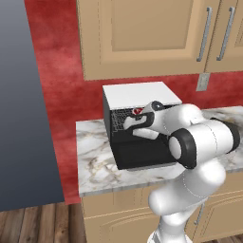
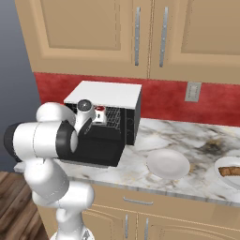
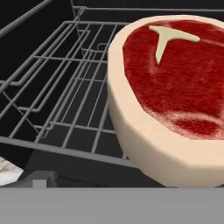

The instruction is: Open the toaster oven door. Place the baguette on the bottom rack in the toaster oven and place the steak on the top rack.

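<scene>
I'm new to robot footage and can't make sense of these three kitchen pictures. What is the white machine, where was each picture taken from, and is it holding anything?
The white machine is a jointed robot arm in a computer-drawn kitchen. Two pictures come from cameras behind it, one on each side. The third comes from a camera on its hand.

The arm reaches into the toaster oven, whose door is folded down. The hand sits at the oven's mouth.

The hand camera shows the steak very close, in front of a wire rack. The hand is closed and appears to hold the steak.

On the marble counter, right of the oven, stand an empty white plate and another plate carrying something brown at the picture's edge.
</scene>
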